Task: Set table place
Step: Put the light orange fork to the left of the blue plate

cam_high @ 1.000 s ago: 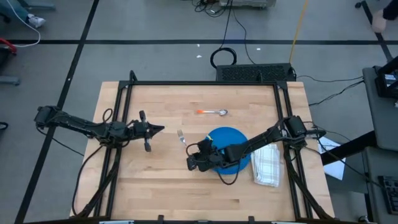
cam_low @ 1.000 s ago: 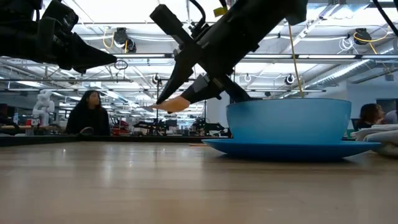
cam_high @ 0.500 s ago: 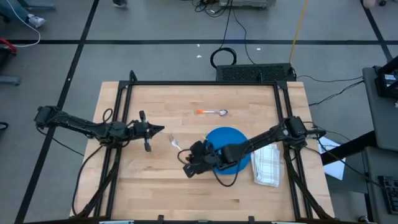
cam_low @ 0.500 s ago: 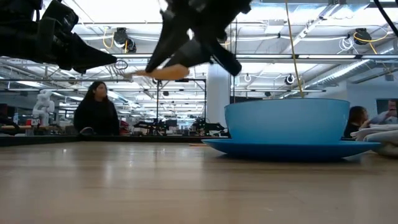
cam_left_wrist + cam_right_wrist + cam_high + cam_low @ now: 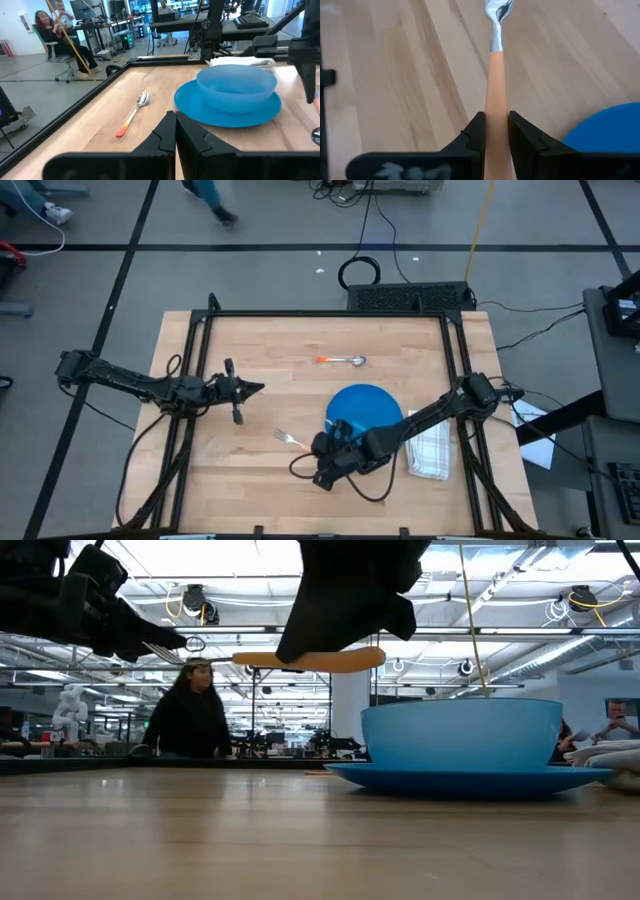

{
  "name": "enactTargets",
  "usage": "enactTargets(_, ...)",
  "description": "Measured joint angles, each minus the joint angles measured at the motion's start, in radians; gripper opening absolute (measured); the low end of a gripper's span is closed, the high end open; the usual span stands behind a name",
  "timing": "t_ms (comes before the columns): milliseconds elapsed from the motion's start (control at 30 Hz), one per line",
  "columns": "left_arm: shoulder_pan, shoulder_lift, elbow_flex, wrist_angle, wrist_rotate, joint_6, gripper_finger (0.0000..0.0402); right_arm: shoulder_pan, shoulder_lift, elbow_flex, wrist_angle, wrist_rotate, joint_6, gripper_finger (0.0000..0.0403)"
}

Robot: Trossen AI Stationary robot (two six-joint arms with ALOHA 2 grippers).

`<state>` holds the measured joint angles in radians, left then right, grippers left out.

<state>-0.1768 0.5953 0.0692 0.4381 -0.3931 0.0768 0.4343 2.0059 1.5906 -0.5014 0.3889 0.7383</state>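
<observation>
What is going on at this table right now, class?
The right gripper is shut on a fork with a peach-coloured handle, holding it in the air just left of the blue plate, which carries a blue bowl. The left gripper hangs shut and empty over the left part of the table. A spoon lies near the far edge, and a folded cloth lies right of the plate.

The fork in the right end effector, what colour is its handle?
Pale orange fork handle, clearest in the right wrist view.
</observation>
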Motion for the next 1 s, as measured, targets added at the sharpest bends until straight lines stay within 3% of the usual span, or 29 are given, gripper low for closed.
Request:
enactTargets(233,0.000,0.000,0.000,0.000,0.000,-0.003,0.0010,0.007,0.064,0.000,0.017,-0.088,-0.040,0.0044)
enactTargets(800,0.000,0.000,0.000,0.000,0.000,0.003,0.0010,-0.031,0.123,0.000,0.075,-0.090,-0.113,0.0044)
enactTargets(1000,0.000,0.000,0.000,0.000,0.000,0.001,0.0010,-0.035,0.123,0.000,0.079,-0.106,-0.209,0.0044)
